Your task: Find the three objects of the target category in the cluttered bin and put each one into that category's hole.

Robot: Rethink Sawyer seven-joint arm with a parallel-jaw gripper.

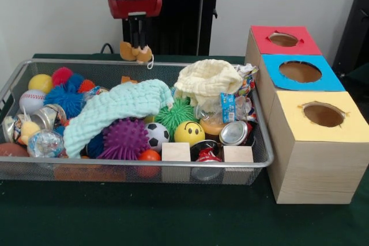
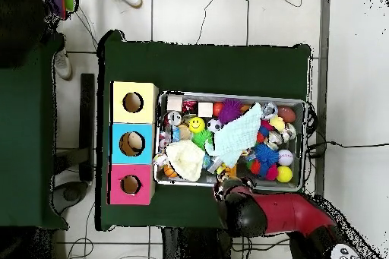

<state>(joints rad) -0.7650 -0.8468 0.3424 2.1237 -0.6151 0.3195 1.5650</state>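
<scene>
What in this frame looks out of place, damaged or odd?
Two things stand out. A crushed can lies dented among the toys at the bin's right end. The claw hangs over the bin's far edge with a small tan object gripped at its tips.

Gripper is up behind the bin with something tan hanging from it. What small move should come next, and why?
Probably carry it sideways toward the three-hole box. The gripper sits shut on a small tan object, above the wire bin's far rim, so the pick looks done. Which hole fits it cannot be told.
</scene>
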